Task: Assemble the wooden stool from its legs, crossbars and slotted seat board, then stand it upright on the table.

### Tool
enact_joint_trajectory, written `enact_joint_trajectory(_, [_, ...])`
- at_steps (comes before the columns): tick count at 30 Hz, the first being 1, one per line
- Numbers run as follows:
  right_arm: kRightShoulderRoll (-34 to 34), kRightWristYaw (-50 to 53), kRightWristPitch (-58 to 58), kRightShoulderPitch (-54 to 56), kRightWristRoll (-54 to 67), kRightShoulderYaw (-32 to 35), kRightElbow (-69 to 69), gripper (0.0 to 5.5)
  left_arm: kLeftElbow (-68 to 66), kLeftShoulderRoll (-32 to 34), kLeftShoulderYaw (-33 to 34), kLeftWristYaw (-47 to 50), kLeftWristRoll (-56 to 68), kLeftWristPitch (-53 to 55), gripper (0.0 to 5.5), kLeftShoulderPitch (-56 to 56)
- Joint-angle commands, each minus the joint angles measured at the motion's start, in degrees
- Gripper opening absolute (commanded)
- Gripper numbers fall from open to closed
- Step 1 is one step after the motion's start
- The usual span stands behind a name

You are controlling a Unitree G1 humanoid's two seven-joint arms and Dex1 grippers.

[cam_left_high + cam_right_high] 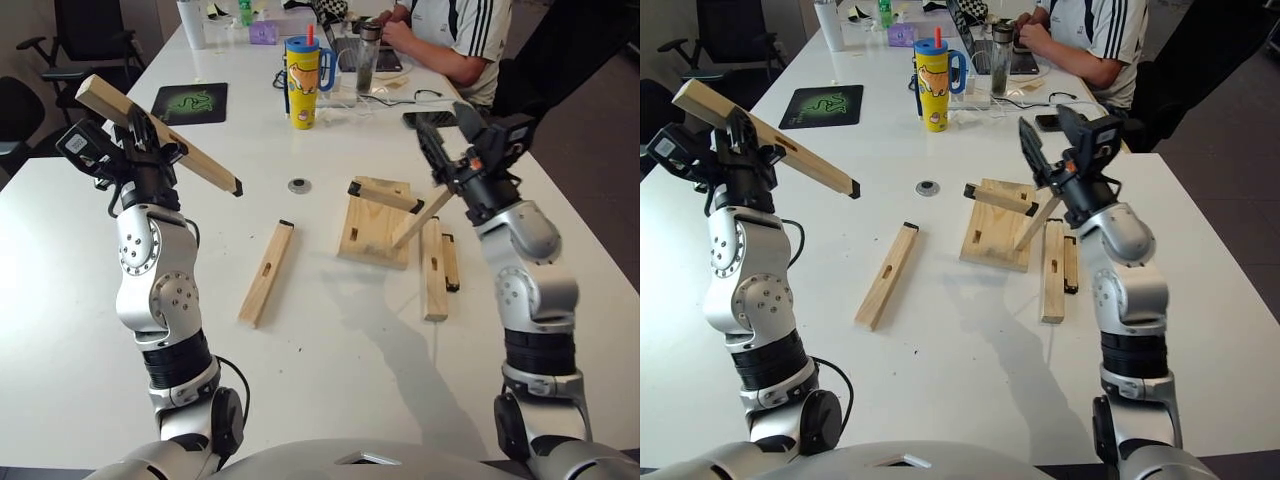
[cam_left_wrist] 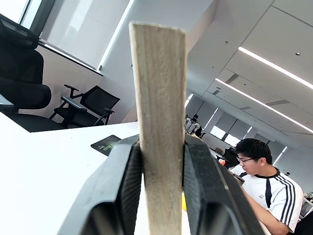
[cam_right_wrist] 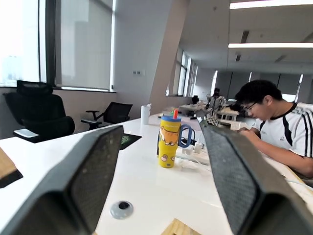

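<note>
My left gripper (image 1: 143,142) is shut on a wooden leg (image 1: 190,155), held in the air over the table's left side with its dark-tipped end slanting down toward the middle. In the left wrist view the leg (image 2: 159,112) stands clamped between both pads (image 2: 128,188). The slotted seat board (image 1: 372,240) lies mid-table with one stick (image 1: 385,195) across its far edge and another (image 1: 420,216) leaning on its right side. My right gripper (image 1: 447,140) hangs open above that right side, nothing between its pads (image 3: 95,169). A loose leg (image 1: 266,272) lies left of the board, and two sticks (image 1: 434,270) lie to its right.
A yellow cup (image 1: 303,82) and a black mat (image 1: 190,102) stand at the back. A small round disc (image 1: 299,185) lies between the cup and the board. A person sits at the far right with a laptop; a phone (image 1: 428,118) lies near my right gripper.
</note>
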State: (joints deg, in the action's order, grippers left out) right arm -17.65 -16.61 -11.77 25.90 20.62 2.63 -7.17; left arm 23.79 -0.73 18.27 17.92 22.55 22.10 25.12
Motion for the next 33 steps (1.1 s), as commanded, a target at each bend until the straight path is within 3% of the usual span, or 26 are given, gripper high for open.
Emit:
enact_joint_trajectory(1, [3.5, 3.0, 0.7, 3.4, -3.1, -0.8, 5.2, 3.02, -1.6, 0.7, -0.5, -1.1, 0.7, 0.5, 1.04, 2.8])
enact_joint_trajectory(11, [2.7, 9.3, 0.3, -3.6, -9.0, 2.1, -10.2, 3.02, -2.1, 1.4, -0.7, -2.0, 0.3, 0.7, 1.04, 3.2])
enact_joint_trajectory(21, [7.9, 14.7, -19.8, -5.6, -1.2, 6.2, -11.7, 3.02, -1.9, 1.2, -0.7, -1.8, 0.1, 0.4, 1.04, 3.5])
enact_joint_trajectory(27, [10.8, 16.9, -22.9, -1.8, -1.1, 5.1, -10.1, 3.02, -2.4, 1.2, -0.9, -2.1, 0.2, 0.7, 1.04, 3.6])
enact_joint_trajectory(33, [11.7, 18.8, -24.0, 0.2, -2.5, 5.5, -7.7, 2.12, -3.0, 0.8, -1.6, -2.2, -0.1, 0.7, 1.04, 3.8])
